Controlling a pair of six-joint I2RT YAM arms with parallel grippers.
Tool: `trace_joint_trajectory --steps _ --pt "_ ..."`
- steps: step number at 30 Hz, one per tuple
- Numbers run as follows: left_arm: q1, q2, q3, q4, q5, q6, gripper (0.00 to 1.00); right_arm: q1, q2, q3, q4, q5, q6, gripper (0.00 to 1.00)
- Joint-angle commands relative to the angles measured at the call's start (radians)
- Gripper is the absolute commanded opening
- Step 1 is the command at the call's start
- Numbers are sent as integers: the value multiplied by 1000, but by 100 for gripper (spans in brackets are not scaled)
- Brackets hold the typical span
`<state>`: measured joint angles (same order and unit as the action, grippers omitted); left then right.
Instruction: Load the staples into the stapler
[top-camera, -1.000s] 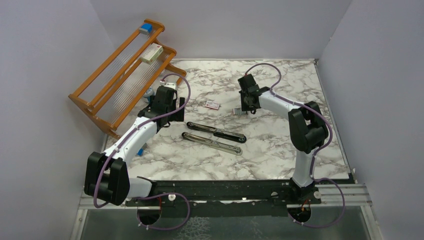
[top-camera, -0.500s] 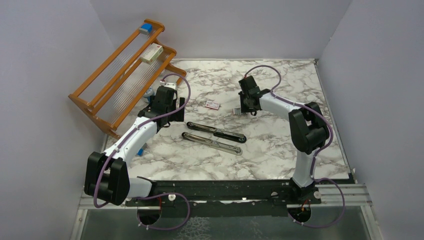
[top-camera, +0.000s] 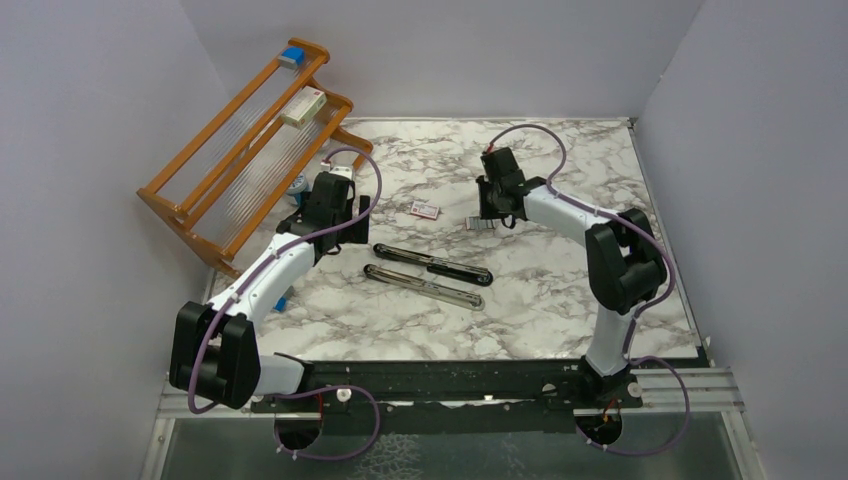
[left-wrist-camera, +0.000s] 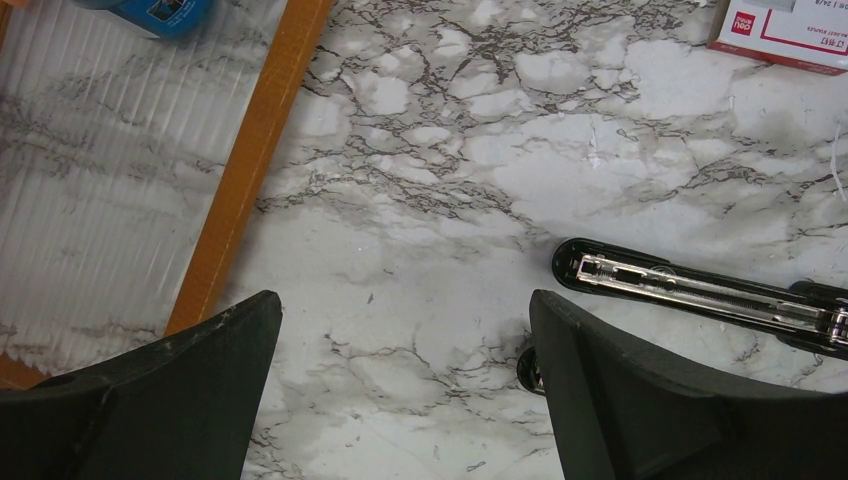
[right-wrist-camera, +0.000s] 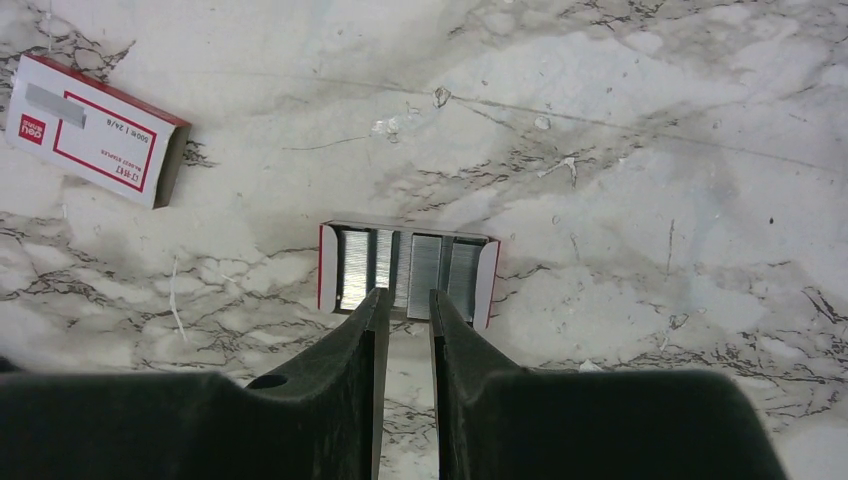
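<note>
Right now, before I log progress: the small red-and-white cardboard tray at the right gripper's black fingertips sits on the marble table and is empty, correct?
Not empty. The small red-and-white cardboard tray at the right gripper sits on the marble table and holds rows of silver-grey metal staple strips, as the right wrist view shows.

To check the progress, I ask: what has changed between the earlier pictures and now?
The right claw shifted slightly toward the far side of the overhead view, at the red-and-white tray of silver staple strips, and its elbow swung outward. Nothing visibly grasped or released. The open left claw, slim black stapler and tray stayed put.
</note>
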<state>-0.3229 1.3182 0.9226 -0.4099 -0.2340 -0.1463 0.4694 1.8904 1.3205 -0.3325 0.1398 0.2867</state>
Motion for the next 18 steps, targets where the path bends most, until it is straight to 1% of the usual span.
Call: trace_joint_trajectory --steps 1,7,18 --pt "-2 6 20 -8 -11 12 97 -3 6 19 4 -38 -9 24" --pt "-1 9 21 -10 -11 13 97 -3 53 49 -56 3 13 24" --pt "-1 6 21 -12 -11 13 97 -3 80 63 -107 74 39 24"
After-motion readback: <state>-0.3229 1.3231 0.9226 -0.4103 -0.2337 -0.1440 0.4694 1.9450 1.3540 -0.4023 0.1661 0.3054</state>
